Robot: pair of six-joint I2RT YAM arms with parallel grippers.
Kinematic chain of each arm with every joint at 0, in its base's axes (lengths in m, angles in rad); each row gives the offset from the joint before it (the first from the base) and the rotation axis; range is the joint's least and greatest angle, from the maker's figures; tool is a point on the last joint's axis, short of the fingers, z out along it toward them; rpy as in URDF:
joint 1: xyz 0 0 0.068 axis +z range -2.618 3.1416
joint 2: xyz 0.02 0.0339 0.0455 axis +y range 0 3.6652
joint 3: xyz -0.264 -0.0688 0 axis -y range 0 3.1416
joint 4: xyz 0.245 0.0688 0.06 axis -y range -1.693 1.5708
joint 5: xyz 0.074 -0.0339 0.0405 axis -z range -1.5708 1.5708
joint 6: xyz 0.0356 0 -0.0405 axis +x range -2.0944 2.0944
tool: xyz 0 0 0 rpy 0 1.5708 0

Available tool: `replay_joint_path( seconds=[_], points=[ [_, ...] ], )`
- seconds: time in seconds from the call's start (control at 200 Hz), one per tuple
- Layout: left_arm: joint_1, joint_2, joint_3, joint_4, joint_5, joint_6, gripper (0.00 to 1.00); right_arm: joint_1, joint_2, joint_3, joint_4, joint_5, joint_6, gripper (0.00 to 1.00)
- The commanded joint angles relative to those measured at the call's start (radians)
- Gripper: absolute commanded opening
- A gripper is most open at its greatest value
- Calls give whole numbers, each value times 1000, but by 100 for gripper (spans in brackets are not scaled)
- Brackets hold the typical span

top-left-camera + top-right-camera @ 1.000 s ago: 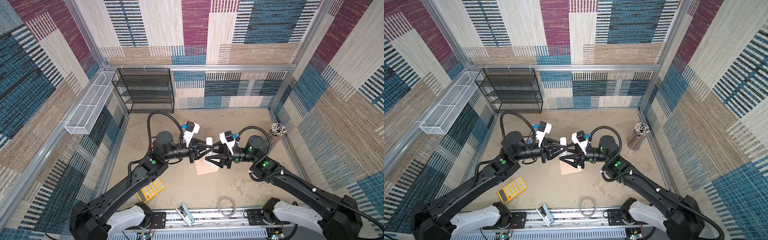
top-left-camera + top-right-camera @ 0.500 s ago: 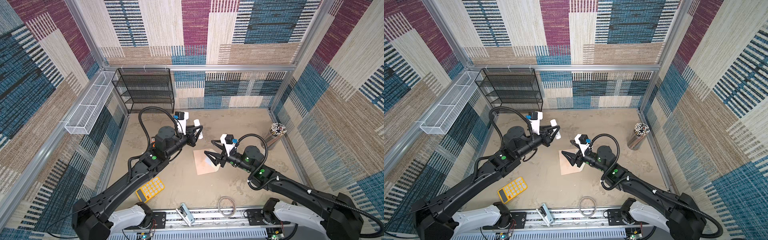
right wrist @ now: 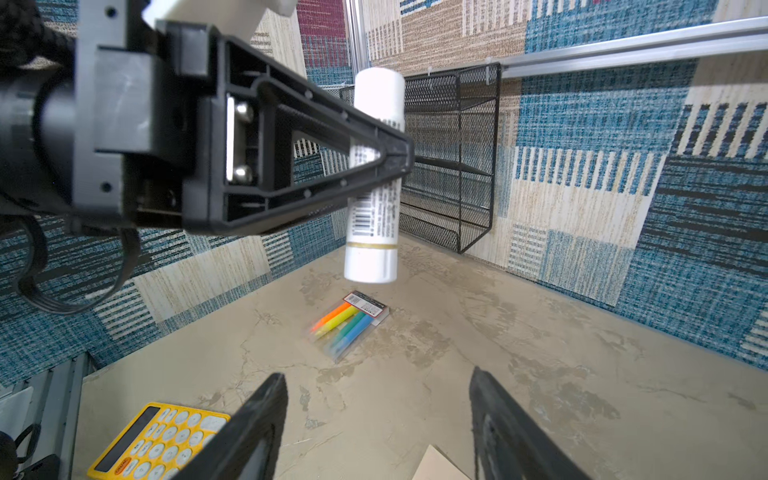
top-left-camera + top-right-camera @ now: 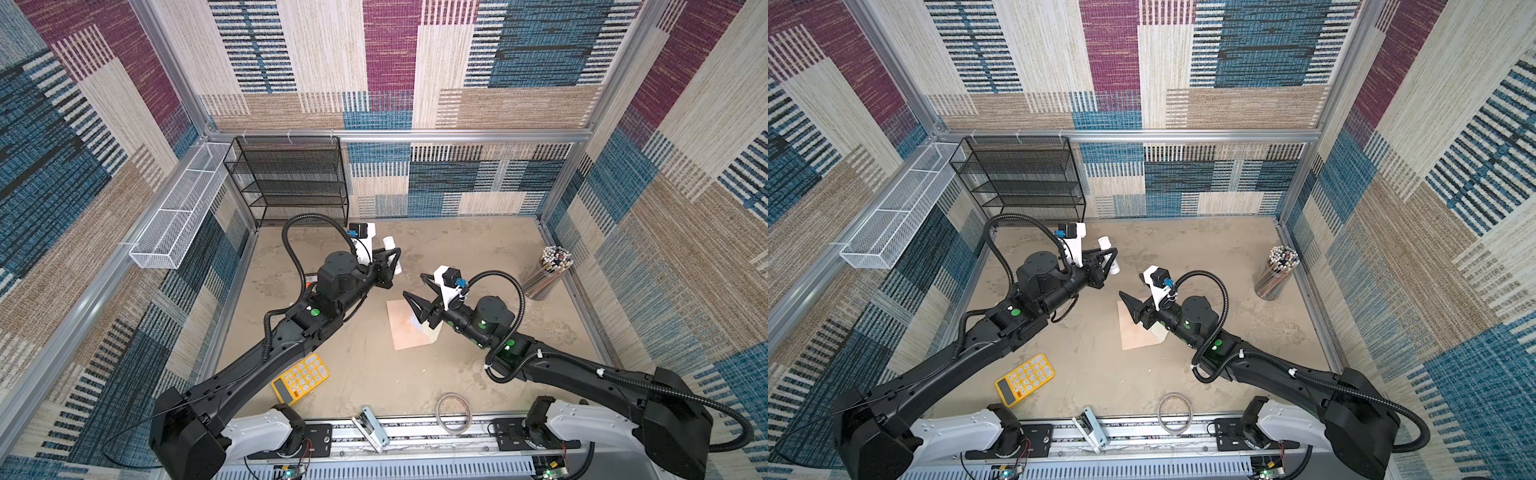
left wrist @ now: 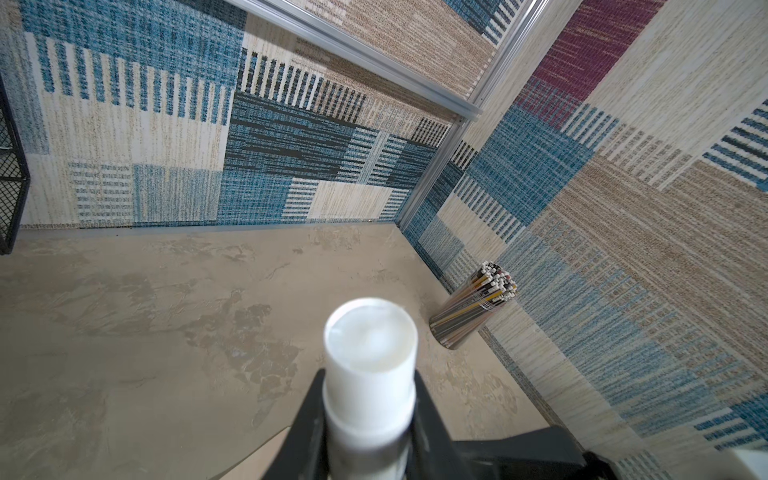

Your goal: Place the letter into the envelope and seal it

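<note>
The peach-pink envelope [image 4: 405,332] [image 4: 1133,334] lies flat at mid-table, its cream flap [image 4: 434,333] sticking out under my right arm. The letter is hidden. My right gripper [image 4: 413,285] [image 4: 1131,286] hovers over the envelope's far edge, open and holding nothing. In the right wrist view its fingers [image 3: 266,407] stand wide apart above an envelope corner [image 3: 436,465]. My left gripper [image 4: 394,259] [image 4: 1111,257] [image 5: 370,415] is raised to the left of the envelope and shut on a white glue stick [image 4: 392,253] [image 5: 370,353] [image 3: 374,174].
A yellow calculator [image 4: 300,378] lies at the front left and a highlighter pack [image 3: 349,324] beneath the left arm. A cup of pencils [image 4: 548,272] stands by the right wall. A black mesh shelf [image 4: 291,183] fills the back left corner. A wire ring [image 4: 454,413] sits at the front edge.
Both grippers met above the envelope a second ago. The left one has since moved toward the back wall with the glue stick. The right one has shifted a little toward the back wall and opened wider.
</note>
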Motion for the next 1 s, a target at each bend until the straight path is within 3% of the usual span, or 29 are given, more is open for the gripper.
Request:
replay_joint_path(
  seconds=[0.0,0.245,0.581,0.997],
  points=[
    [0,1,-5,55,-13,-10,0,11,17,18,57,25,-34,69],
    [-2,9,-11,75,1,-25,0,16,58,45,68,21,-55,62],
    [-18,29,-17,105,20,-54,0,17,121,97,73,41,-68,59],
    [-36,37,-20,111,31,-59,0,16,157,126,77,79,-72,39]
  ],
)
